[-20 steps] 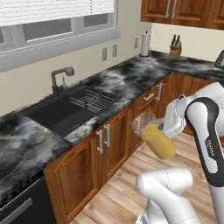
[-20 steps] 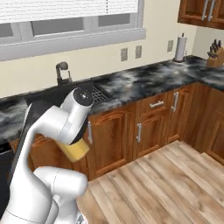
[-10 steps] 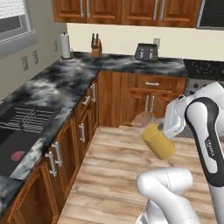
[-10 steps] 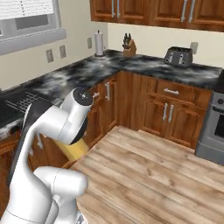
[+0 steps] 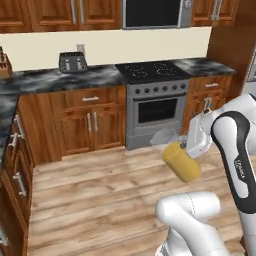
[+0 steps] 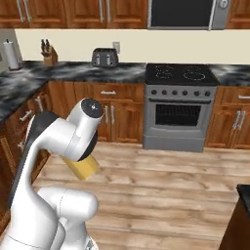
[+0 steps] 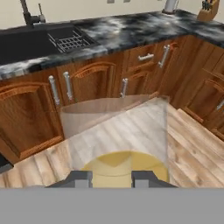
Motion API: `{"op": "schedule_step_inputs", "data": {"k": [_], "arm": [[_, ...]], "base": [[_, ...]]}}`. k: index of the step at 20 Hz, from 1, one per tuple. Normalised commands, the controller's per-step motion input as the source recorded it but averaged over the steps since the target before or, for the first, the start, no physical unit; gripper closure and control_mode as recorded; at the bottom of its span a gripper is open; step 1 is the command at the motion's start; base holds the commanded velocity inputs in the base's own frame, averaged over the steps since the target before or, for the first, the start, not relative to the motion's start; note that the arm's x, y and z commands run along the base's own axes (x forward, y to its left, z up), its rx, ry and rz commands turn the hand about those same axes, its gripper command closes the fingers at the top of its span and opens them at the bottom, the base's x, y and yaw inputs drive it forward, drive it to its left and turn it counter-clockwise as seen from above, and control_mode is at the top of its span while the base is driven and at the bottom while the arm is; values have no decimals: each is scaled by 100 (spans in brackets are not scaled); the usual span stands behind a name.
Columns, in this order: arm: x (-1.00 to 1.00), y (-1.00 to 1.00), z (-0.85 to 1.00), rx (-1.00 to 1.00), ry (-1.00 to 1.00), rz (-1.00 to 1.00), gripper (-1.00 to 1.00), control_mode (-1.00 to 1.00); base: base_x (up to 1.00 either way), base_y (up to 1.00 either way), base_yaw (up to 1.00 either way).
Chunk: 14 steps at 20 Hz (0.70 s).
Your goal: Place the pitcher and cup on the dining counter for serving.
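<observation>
Between the tool's [image 7: 111,177] closed fingers, the tilted pitcher [image 5: 181,161].

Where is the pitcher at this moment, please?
The pitcher is held tilted in the gripper, above the wood floor in front of the stove, right of centre in the left base view.

Both base views look forward and down from behind the arm (left and right), sharing the stove [image 5: 152,107] and toaster [image 6: 104,57]; the hand view looks close along the pitcher [image 7: 118,131].

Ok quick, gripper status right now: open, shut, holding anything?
Gripper: closed on the pitcher, carried tilted above the wood floor.
</observation>
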Motion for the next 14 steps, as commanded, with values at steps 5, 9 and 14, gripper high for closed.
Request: {"op": "schedule_step_inputs", "data": {"k": [5, 9, 14], "arm": [[0, 0, 0, 0, 0, 0, 100, 100], [0, 0, 0, 0, 0, 0, 100, 100], [0, 0, 0, 0, 0, 0, 100, 100]], "base": [[-10, 0, -77], [0, -6, -72], [0, -8, -68]]}}
